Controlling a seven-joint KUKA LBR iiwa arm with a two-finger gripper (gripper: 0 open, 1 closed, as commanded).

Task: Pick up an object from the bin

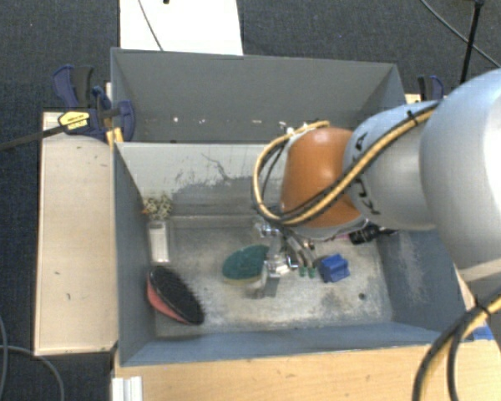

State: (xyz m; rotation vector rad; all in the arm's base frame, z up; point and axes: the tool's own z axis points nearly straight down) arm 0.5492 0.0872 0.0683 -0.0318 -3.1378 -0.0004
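So the gripper (270, 281) is being held low over the floor of the bin (250, 337), a touch toward 6 o'clock from the middle, with the orange wrist cover (317, 178) and its cables hanging right above it. How wide it's being kept can't be told, since the wrist hardware is getting in the way, and nothing is being seen clamped in it.

A dark green rounded lump (242, 263) is lying just beside it at its 9 o'clock, maybe touching. Going by nearness alone, that's probably the thing being lined up, but it's a guess. A small blue block (334, 268) is sitting near the gripper at 3 o'clock, clearly apart from it.

Everything else is being left well away. A black-bristled brush (174, 295) with a red back is being propped in the 8 o'clock corner against the wall. A small pale piece (157, 242) and a speckled bit (157, 207) are lying along the 9 to 10 o'clock wall. With things spread this loosely, a straight-down approach is likely being favoured, since the lump isn't being crowded.
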